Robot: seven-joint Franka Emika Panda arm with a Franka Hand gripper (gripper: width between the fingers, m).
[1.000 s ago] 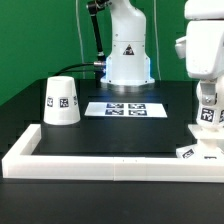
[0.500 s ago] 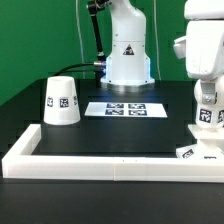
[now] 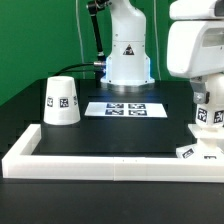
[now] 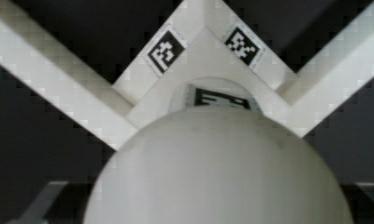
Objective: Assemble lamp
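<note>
My gripper (image 3: 207,108) is shut on the round white bulb (image 3: 209,118) and holds it above the small flat base (image 3: 191,151), which lies in the rail's corner at the exterior view's right. In the wrist view the bulb (image 4: 210,160) fills the lower middle between the dark fingers (image 4: 52,200). The tagged base (image 4: 202,50) lies beyond it in the corner. The tapered cup-shaped shade (image 3: 62,100) stands mouth down at the exterior view's left, far from the gripper.
The long white border rail (image 3: 100,162) runs along the front and up both sides; its two arms converge under the bulb in the wrist view (image 4: 42,60). The marker board (image 3: 126,108) lies before the arm's pedestal (image 3: 128,60).
The arm's hand has turned a little in place and looks wider in the exterior view. The gripper and bulb stay over the base at nearly the same spot.
</note>
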